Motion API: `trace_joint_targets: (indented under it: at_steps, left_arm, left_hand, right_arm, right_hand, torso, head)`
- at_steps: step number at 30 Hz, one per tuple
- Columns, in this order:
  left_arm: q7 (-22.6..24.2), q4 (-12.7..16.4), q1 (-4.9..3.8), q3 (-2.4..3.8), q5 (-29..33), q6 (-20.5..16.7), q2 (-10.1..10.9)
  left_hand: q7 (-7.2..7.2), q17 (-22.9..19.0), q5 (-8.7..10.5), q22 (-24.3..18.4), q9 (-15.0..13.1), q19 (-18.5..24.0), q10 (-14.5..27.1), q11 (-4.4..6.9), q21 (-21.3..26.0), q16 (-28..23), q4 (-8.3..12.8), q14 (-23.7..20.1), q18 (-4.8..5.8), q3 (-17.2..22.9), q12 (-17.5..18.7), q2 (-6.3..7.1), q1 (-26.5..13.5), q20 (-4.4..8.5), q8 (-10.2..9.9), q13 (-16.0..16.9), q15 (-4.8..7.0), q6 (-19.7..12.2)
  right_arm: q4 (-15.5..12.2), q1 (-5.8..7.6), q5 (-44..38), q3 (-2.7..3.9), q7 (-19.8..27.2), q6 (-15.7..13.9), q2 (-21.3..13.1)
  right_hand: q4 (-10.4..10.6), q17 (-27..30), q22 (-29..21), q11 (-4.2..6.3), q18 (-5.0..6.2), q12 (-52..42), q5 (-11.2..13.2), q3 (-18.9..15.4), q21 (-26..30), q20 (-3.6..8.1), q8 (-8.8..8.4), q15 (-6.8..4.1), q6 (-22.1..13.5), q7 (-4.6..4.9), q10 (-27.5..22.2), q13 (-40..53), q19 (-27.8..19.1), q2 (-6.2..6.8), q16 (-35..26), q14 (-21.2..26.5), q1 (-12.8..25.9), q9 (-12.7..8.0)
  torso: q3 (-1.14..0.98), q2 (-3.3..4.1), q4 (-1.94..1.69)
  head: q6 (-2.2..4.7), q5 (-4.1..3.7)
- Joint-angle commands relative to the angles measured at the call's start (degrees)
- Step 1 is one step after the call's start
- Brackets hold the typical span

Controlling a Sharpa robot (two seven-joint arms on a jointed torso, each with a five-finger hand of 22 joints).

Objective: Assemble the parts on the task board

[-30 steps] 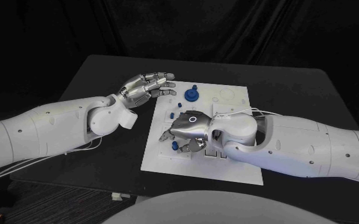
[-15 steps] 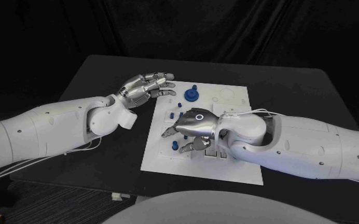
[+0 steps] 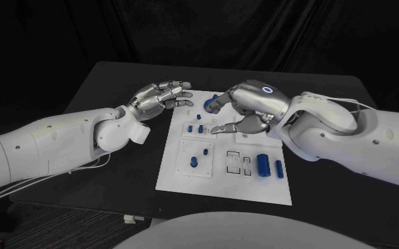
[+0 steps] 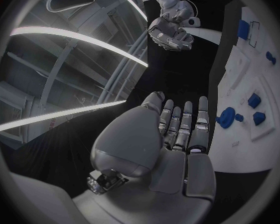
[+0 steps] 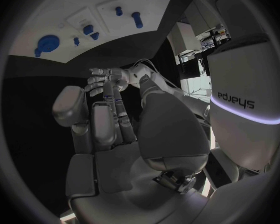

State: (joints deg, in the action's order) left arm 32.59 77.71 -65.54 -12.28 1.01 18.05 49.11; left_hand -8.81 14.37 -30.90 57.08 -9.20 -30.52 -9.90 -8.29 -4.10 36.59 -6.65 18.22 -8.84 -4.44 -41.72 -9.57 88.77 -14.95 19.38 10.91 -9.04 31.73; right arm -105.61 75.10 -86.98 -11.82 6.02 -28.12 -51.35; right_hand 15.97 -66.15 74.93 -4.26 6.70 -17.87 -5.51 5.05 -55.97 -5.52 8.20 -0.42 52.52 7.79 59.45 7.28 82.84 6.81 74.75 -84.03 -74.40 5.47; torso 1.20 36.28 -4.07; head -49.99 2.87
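The white task board [image 3: 223,190] lies mid-table. A round blue part [image 3: 212,106] stands at its far edge, and two small blue pegs [image 3: 195,128] sit behind two more blue pieces [image 3: 199,156]. A blue cylinder [image 3: 263,165] and a thin blue bar [image 3: 278,169] lie at the near right. My right hand [image 3: 241,109] hovers above the board's far middle, fingers apart and holding nothing. My left hand [image 3: 161,95] floats by the far left corner, fingers stretched out and bare. The left wrist view shows the left hand [image 4: 177,134] beside the round part [image 4: 226,117].
Black table [image 3: 116,82] surrounds the board, with a dark curtain behind. My right forearm [image 3: 332,128] crosses the board's far right corner. The right wrist view shows the board [image 5: 53,20] beyond my right hand [image 5: 112,129], with my left hand [image 5: 105,80] between.
My right hand has risen from the board's near-left area and swung toward the far edge, uncovering the blue cylinder and bar at the near right. The left hand has stayed put.
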Motion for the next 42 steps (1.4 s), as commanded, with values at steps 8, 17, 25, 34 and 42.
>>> trace_joint_targets:
  at_steps: [8,17,25,34,42]
  left_arm:
    - [4.48,0.18,0.06,0.06,-1.88,-1.96,0.00]
    - [13.03,0.44,0.09,0.05,-12.21,-9.55,-0.02]
    - [16.28,0.59,0.14,0.05,-17.59,-13.79,-0.12]
    - [16.65,0.39,0.67,0.05,-18.65,-14.30,-0.05]
    - [15.44,0.13,1.63,0.05,-18.77,-12.04,-0.04]
  left_hand:
    - [-0.77,-4.13,6.63,-1.90,1.30,8.28,2.46,-1.53,0.58,-2.73,-9.95,-7.62,-0.36,-5.37,-0.39,-0.16,-8.37,0.08,1.59,-3.24,-0.32,-1.18]
    - [3.91,-13.95,12.16,-35.53,7.18,28.38,10.05,3.69,2.41,-34.04,-10.08,-18.39,-1.51,-10.85,26.21,-1.67,-10.81,2.18,-12.86,-9.22,3.56,-17.54]
    - [12.75,-14.37,12.14,-54.15,7.99,30.55,10.21,11.16,3.80,-36.59,-10.05,-18.22,-1.37,-11.89,36.53,-1.85,-9.83,3.69,-18.22,-10.12,6.04,-23.26]
    - [16.96,-14.37,10.61,-54.68,8.46,30.50,10.10,9.89,3.82,-36.59,-10.00,-18.22,-1.35,-11.57,37.95,-2.30,-9.19,3.40,-18.66,-10.26,5.19,-27.53]
    - [13.27,-14.37,9.08,-54.56,8.17,30.45,10.05,9.10,3.78,-36.59,-9.95,-18.22,-1.37,-10.79,38.33,-2.75,-7.69,2.42,-18.34,-10.29,4.19,-25.53]
  right_arm:
    - [-0.09,0.56,15.59,-0.07,-7.29,3.77,-6.88]
    - [1.13,-0.52,15.29,-0.08,-27.21,19.99,-8.80]
    - [1.77,-0.65,15.12,-0.09,-36.85,29.94,-8.77]
    - [1.33,-0.72,12.48,-0.10,-40.63,35.98,-8.87]
    - [0.58,-1.02,7.84,-0.10,-41.28,39.41,-8.82]
  right_hand:
    - [-1.08,2.33,7.04,2.26,-0.82,-25.20,-2.63,-2.28,1.72,1.59,2.23,-1.51,5.21,-1.63,-4.02,19.31,-1.15,-3.82,-1.71,-0.91,-1.80,2.95]
    - [-0.18,2.87,5.55,4.41,0.28,-60.98,-4.69,-6.26,7.62,3.26,7.75,-3.74,8.88,-4.08,15.44,62.00,-0.93,-5.17,-2.19,-1.70,4.58,7.88]
    - [0.42,-11.01,8.40,6.56,-1.56,-69.53,-4.12,-8.12,-4.31,5.04,10.92,-5.38,12.16,-6.05,27.04,77.51,2.17,-8.54,7.56,-4.05,13.44,12.23]
    - [0.40,-18.88,10.33,7.64,-3.02,-71.76,-2.41,-9.59,-14.37,5.95,12.51,-6.43,16.57,-7.52,30.10,82.02,3.53,-9.50,12.60,-5.12,18.68,16.54]
    - [0.40,-18.83,10.40,9.40,-3.13,-71.66,-0.89,-9.22,-16.58,6.94,26.40,-7.63,11.71,-9.32,30.05,82.00,2.62,-7.51,12.58,-4.97,21.19,37.68]
  torso:
    - [0.10,-0.24,-0.01]
    - [0.16,-0.47,0.05]
    - [0.06,-0.34,0.04]
    - [0.15,-0.36,0.03]
    - [0.17,-0.34,0.03]
  head:
    - [-0.01,-0.46]
    - [-0.01,-1.30]
    - [-0.01,-1.57]
    - [-0.01,-1.87]
    - [-0.01,-2.07]
